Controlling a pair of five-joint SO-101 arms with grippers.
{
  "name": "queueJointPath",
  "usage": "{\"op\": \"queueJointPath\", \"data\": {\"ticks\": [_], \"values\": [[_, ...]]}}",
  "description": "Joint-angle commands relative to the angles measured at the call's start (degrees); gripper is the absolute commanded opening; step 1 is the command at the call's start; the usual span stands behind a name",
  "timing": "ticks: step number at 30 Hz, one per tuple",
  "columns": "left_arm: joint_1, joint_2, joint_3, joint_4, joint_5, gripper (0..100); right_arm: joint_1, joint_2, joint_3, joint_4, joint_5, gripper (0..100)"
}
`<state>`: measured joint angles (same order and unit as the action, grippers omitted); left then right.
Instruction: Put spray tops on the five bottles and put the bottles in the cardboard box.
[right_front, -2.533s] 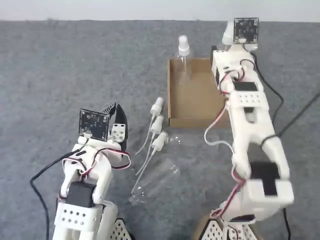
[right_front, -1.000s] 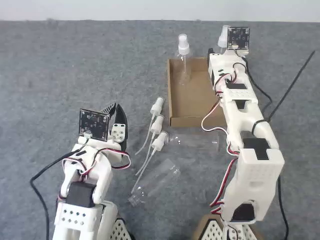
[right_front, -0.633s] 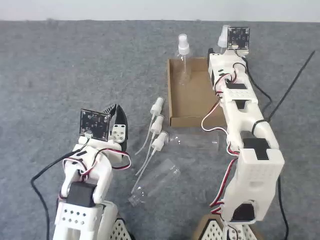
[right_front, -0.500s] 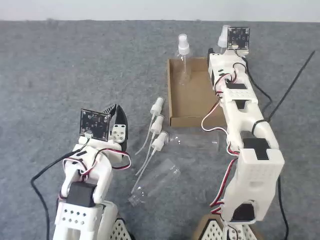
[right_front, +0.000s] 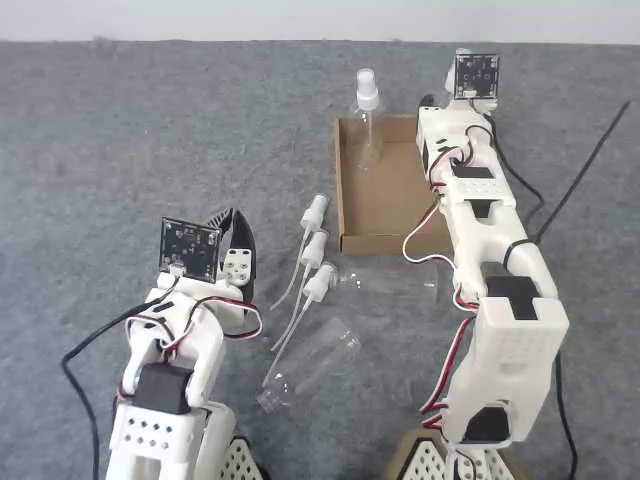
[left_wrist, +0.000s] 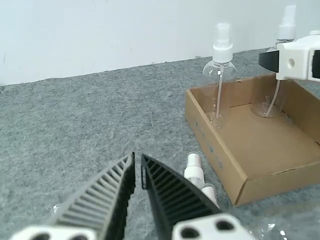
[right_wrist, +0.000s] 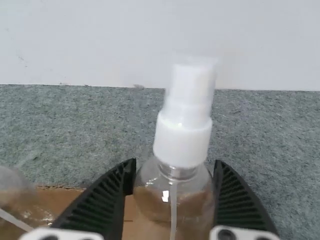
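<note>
Right claw (right_wrist: 173, 167) moved forward to far corner of cardboard box (right_front: 345, 190), opening around capped bottle (right_wrist: 182, 130); bottle base cut off. Right arm stretched out long. Left claw (left_wrist: 138, 162) pressed nearly together, left arm folded back over desk (right_front: 150, 130). Second capped bottle (right_front: 367, 120) upright in box.

The table (right_front: 150, 130) is covered in rough, fuzzy, matt grey cloth, and the box (left_wrist: 212, 147) is plain matt brown cardboard. The bottle (right_wrist: 172, 197) is clear, glossy plastic with a smooth white plastic spray top (right_wrist: 185, 125). The left gripper (left_wrist: 138, 162) has matt black plastic fingers (left_wrist: 105, 195) with ribbed inner faces, on an arm (right_front: 165, 370) of smooth white plastic.
</note>
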<state>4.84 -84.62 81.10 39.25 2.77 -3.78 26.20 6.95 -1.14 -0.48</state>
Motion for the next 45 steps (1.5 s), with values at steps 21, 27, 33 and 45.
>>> {"op": "queueJointPath", "data": {"ticks": [21,27,33,45], "values": [[-0.1,-0.7,-0.7,-1.8,-0.1,1,-0.6,-1.5,-3.2,-0.7,0.2,17.8],[-0.1,-0.7,-0.7,-1.8,-0.1,1,-0.6,-1.5,-3.2,-0.7,0.2,17.8],[-0.1,-0.7,-0.7,-1.8,-0.1,1,-0.7,-1.5,-3.3,-0.7,3.0,17.8],[-0.1,-0.7,-0.7,-1.8,-0.1,1,-1.2,-1.5,-3.1,-0.7,3.9,17.8]]}}
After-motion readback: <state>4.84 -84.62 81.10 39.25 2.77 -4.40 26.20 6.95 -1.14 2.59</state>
